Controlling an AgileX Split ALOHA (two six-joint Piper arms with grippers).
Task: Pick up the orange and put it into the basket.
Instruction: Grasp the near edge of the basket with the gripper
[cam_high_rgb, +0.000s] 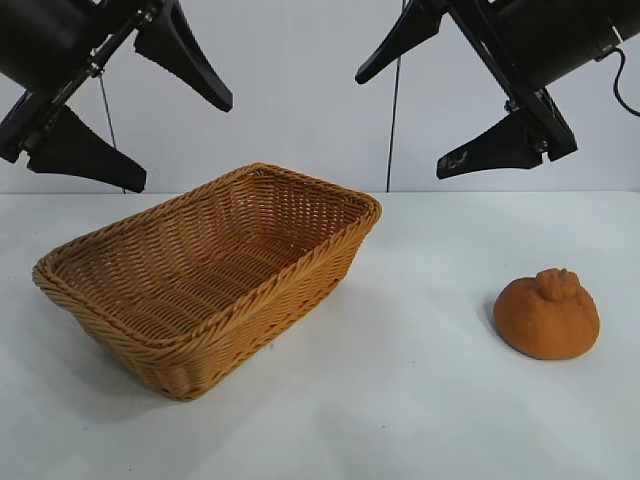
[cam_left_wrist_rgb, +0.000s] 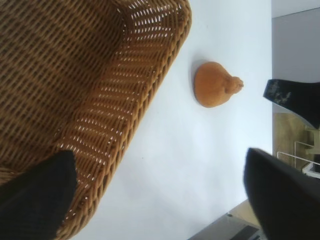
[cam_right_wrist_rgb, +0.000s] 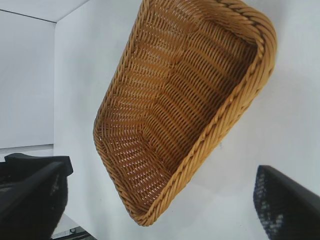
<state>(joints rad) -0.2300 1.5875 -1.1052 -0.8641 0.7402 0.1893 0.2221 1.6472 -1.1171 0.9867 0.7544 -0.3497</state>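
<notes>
The orange (cam_high_rgb: 547, 313), a matte orange-brown lump with a wrinkled knob on top, sits on the white table at the right; it also shows in the left wrist view (cam_left_wrist_rgb: 216, 84). The tan wicker basket (cam_high_rgb: 330, 255) stands empty at the left centre, its weave also filling the left wrist view (cam_left_wrist_rgb: 150, 90) and the right wrist view (cam_right_wrist_rgb: 235, 100). My left gripper (cam_high_rgb: 180, 140) hangs open high above the basket's left end. My right gripper (cam_high_rgb: 400, 120) hangs open high above the table, up and left of the orange. Neither holds anything.
The white table (cam_high_rgb: 400, 400) runs to a pale wall behind. Thin cables hang behind both arms. Bare table lies between basket and orange.
</notes>
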